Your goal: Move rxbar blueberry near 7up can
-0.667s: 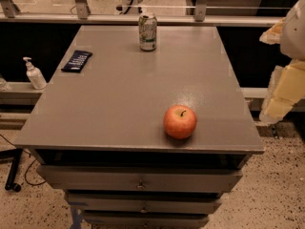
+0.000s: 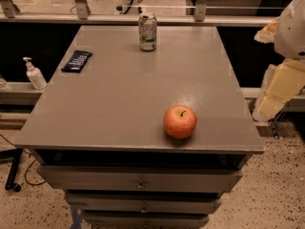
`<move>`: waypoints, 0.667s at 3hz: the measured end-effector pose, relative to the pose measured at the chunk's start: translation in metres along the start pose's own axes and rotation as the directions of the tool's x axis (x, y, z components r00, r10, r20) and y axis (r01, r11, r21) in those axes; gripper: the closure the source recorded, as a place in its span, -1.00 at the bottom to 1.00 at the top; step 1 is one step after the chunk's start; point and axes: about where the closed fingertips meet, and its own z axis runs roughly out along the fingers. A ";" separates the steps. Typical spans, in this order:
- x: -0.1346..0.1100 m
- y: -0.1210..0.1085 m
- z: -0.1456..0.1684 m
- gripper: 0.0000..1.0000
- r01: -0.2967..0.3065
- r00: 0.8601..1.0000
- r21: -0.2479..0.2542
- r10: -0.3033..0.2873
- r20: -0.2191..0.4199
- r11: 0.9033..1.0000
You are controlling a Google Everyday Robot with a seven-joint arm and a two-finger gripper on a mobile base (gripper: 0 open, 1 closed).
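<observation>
The rxbar blueberry is a flat dark navy wrapper lying near the left edge of the grey table, towards the back. The 7up can stands upright at the back middle of the table, well to the right of the bar. My arm shows as cream and white parts off the table's right side. My gripper hangs there at its lower end, beside the table's right edge and far from both the bar and the can. It holds nothing that I can see.
A red apple sits on the table near the front right. A white pump bottle stands on a lower ledge left of the table. Drawers sit under the tabletop. A rail runs behind the table.
</observation>
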 end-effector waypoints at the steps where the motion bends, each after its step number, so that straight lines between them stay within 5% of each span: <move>1: -0.027 -0.010 0.018 -1.00 -0.022 0.994 -0.019 0.024 0.105 1.000; 2: -0.080 -0.021 0.051 -1.00 -0.053 0.956 -0.078 0.074 0.284 0.995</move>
